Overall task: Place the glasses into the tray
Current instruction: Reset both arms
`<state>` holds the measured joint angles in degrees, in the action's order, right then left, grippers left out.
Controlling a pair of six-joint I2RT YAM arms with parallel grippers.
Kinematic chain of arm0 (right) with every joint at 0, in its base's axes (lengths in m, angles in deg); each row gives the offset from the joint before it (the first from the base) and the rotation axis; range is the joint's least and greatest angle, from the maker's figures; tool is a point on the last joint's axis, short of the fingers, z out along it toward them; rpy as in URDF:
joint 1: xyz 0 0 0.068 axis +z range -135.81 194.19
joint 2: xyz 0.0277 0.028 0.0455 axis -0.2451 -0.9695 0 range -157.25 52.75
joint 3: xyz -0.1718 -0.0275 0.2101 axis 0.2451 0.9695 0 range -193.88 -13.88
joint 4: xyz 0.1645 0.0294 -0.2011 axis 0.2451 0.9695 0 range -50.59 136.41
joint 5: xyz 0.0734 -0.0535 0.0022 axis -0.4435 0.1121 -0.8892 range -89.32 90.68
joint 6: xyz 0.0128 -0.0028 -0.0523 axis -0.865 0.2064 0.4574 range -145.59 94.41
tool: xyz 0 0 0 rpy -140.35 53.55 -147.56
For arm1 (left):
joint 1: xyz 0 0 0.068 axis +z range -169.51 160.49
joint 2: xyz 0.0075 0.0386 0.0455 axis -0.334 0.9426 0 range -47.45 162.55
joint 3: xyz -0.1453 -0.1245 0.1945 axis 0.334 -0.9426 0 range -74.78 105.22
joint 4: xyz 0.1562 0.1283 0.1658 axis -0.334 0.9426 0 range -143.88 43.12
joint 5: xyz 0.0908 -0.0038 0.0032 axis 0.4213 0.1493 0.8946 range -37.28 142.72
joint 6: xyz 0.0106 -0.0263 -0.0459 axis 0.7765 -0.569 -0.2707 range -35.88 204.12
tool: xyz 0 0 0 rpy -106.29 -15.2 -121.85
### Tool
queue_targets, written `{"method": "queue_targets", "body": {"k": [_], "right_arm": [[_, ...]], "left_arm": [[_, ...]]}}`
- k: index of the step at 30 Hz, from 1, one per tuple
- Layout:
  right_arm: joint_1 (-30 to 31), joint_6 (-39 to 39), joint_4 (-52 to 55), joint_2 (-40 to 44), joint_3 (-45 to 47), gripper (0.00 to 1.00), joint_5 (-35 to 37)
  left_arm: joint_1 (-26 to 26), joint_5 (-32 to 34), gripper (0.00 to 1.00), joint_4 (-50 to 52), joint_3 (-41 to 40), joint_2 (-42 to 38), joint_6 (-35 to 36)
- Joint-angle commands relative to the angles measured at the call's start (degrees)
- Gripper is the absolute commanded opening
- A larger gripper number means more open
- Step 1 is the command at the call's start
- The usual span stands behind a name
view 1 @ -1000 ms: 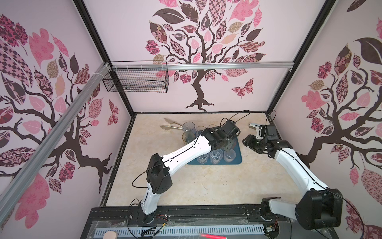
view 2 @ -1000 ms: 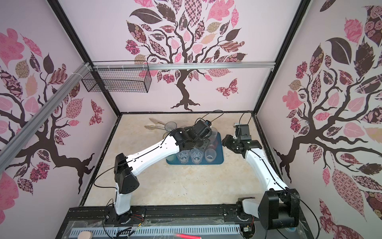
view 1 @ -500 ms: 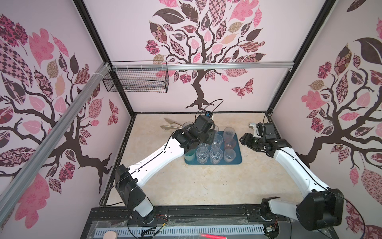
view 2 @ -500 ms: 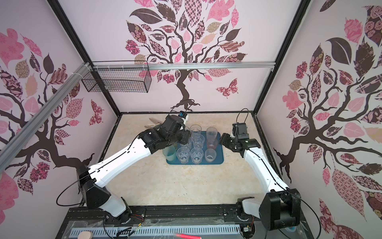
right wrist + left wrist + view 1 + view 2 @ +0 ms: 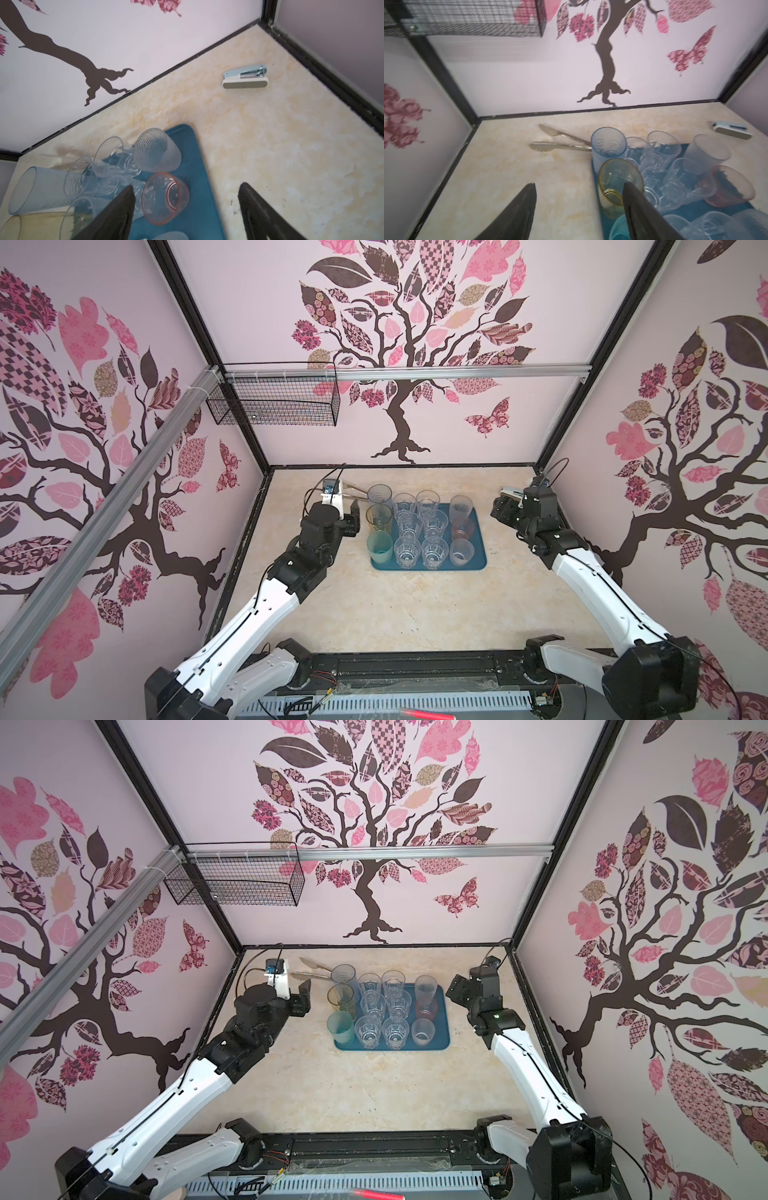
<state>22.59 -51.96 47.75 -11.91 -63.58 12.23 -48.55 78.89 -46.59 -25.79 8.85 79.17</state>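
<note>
**Desk:** Top views first. Where do the glasses (image 5: 434, 526) stand?

**Photographer:** Upright in rows on the tray (image 5: 478, 565), in both top views. The amber glass (image 5: 379, 519) is in the column along the tray's left edge, just beside the left gripper (image 5: 348, 515). The right gripper (image 5: 505, 510) hangs off the opposite side, apart from the rows.

**Desk:** Left wrist?

**Photographer:** Its fingers (image 5: 525, 203) are spread, with nothing between them. The amber glass sits just off to one side of them, long axis vertical, with the blue-grey glass (image 5: 608, 143) behind it. Whether that one's base is inside the rim cannot be told.

**Desk:** Right wrist?

**Photographer:** Jaws apart and empty. The pink glass (image 5: 166, 197) stands beside one finger, inside the tray. Any nudge to the left column likely falls to the left arm, the nearer one.
</note>
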Motion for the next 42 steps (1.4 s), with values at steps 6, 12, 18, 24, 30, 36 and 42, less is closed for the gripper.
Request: {"method": "queue_targets", "body": {"k": [6,12,18,24,30,36,42], "right_arm": [[-0.68,12.51,-26.99,-1.67,11.77,0.88,23.84],[-0.71,14.33,-36.73,-8.02,17.83,0.87,27.64],[-0.76,19.01,-48.77,-10.64,23.25,0.87,25.70],[-0.81,21.51,-56.91,-13.00,27.73,0.87,22.59],[-0.80,20.83,-61.69,-15.01,30.31,0.87,18.54],[-0.79,21.76,-71.33,-18.58,34.34,0.87,16.40],[-0.69,22.44,-72.77,-20.60,33.89,0.91,15.31]], "left_arm": [[13.19,13.46,0.71,-24.73,-10.76,3.99,3.12],[17.28,16.66,0.71,-33.07,-16.74,10.89,3.03],[18.11,13.12,0.71,-45.62,-22.38,20.33,3.19],[18.42,5.17,0.72,-52.66,-24.55,22.01,8.51],[18.42,3.18,0.72,-53.23,-24.10,23.05,11.10],[18.47,4.39,0.73,-51.15,-25.20,21.26,9.22],[18.48,1.54,0.73,-53.43,-26.80,20.61,10.72]]}}
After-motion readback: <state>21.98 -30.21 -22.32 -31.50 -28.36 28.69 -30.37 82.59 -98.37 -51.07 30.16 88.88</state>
